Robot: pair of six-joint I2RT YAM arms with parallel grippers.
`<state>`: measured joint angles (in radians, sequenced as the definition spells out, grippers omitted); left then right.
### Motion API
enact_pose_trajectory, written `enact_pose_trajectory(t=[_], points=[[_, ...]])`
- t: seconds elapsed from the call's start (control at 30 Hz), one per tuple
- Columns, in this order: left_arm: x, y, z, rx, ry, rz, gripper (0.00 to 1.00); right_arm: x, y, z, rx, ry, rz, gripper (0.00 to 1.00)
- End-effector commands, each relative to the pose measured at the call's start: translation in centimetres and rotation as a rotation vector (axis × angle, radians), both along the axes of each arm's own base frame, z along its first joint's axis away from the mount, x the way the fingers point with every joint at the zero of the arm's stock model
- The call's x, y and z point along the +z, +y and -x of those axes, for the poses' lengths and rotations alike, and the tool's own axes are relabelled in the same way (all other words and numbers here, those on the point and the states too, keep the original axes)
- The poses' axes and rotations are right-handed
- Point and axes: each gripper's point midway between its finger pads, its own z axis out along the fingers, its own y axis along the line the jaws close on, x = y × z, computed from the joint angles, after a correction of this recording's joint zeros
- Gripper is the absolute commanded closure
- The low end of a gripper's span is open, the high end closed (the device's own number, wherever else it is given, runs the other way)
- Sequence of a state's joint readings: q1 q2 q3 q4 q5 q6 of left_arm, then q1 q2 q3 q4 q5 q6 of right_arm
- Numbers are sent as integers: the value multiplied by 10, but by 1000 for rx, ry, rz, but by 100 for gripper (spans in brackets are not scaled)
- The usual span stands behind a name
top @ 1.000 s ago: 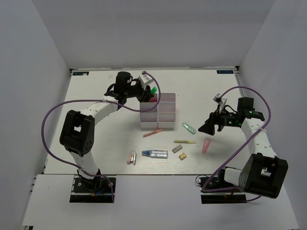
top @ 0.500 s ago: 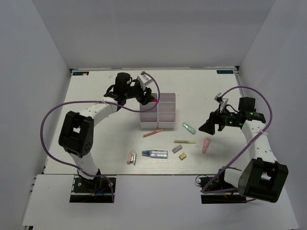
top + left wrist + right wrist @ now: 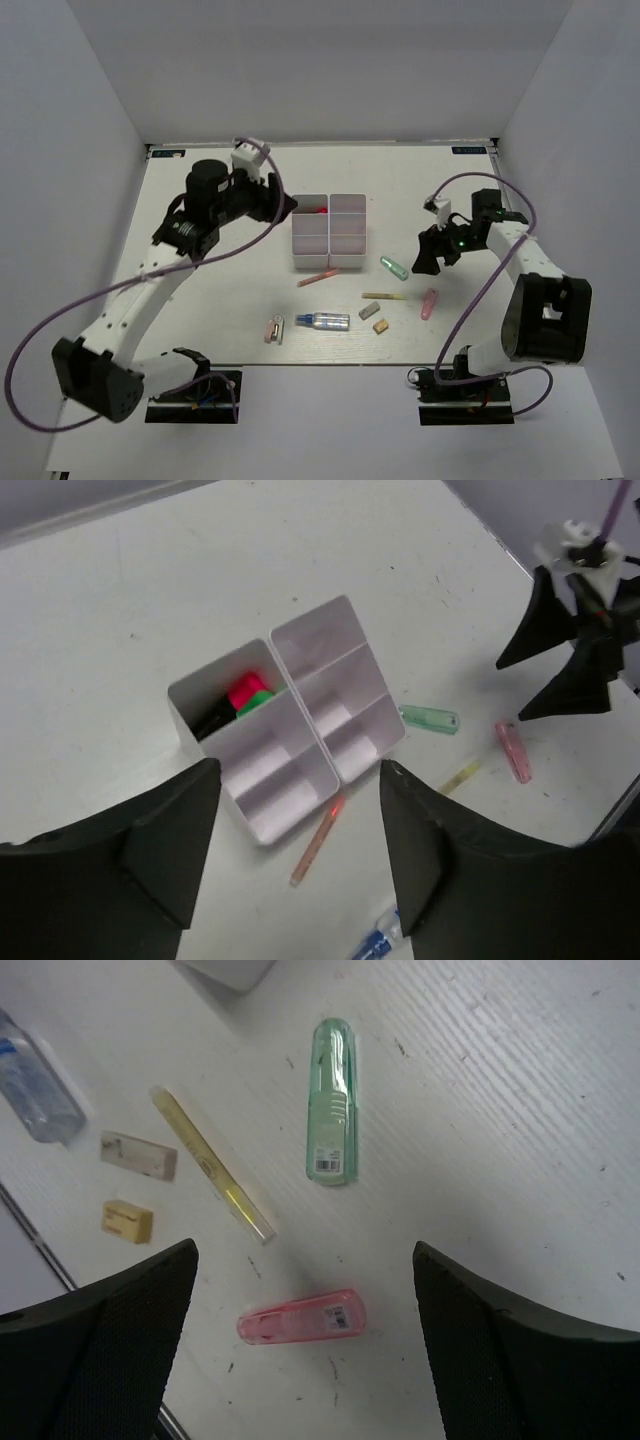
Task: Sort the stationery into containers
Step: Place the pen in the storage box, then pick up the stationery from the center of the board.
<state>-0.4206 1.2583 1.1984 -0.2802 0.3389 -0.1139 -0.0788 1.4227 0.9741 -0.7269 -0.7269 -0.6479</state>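
Two white three-compartment boxes (image 3: 311, 240) (image 3: 348, 232) stand side by side mid-table. Red- and green-capped markers (image 3: 245, 695) lie in the far compartment of the left box (image 3: 255, 750). My left gripper (image 3: 278, 205) is open and empty, just left of the boxes and above them (image 3: 297, 768). My right gripper (image 3: 428, 258) is open and empty over the pink capsule (image 3: 302, 1317), with the green capsule (image 3: 334, 1100) and the yellow stick (image 3: 212, 1165) ahead of it. A pink stick (image 3: 317, 277) lies in front of the boxes.
A silver-blue tube (image 3: 323, 321), two small erasers (image 3: 369, 311) (image 3: 381, 325) and a small pink item (image 3: 274, 329) lie near the table's front. The other compartments of both boxes look empty.
My left gripper let go of the green-capped marker over the left box and drew back to the left. My right gripper moved slightly left and farther from its base.
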Motion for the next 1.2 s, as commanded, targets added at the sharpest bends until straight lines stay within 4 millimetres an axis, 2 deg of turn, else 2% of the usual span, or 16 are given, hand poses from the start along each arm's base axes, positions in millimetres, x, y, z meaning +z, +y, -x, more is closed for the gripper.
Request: enact_pose_trajectory(t=[0.0,0.1,0.13,0.17,0.2,0.27,0.3,0.33,0.4,0.43,0.63,0.87,1.0,1.07,1.1,1.17], points=[[-90,51,60,196,390,-104,23,-25,-9,-5,73,-37,191,10],[-112,85,91,287,437,-135,18,-42,-1,-12,87,-56,310,10],[-131,98,98,325,478,-152,18,-37,3,-18,75,-55,311,12],[-150,106,107,337,516,-177,17,-45,8,-17,99,-33,334,13],[-148,110,113,346,497,-167,17,-45,12,-19,109,-42,343,15],[-169,120,116,384,496,-182,14,-54,19,-22,131,-50,391,16],[-164,120,117,390,458,-161,12,-56,24,-23,145,-61,402,17],[-173,122,120,399,463,-158,12,-60,23,-24,141,-56,424,17],[-172,125,120,416,434,-147,9,-67,29,-26,162,-57,453,19],[-180,129,122,430,438,-160,9,-70,29,-26,158,-55,457,19],[-183,130,124,423,408,-155,9,-83,40,-31,132,-94,485,22],[-185,132,125,427,395,-157,8,-101,40,-25,131,-72,529,32],[-185,132,126,427,388,-158,8,-112,36,-12,149,-28,541,43],[-185,133,126,431,383,-155,8,-116,34,-6,160,-8,544,45],[-185,133,126,432,385,-158,8,-117,33,-4,159,-5,546,53],[-185,134,126,435,381,-155,8,-119,31,-1,168,5,552,60]])
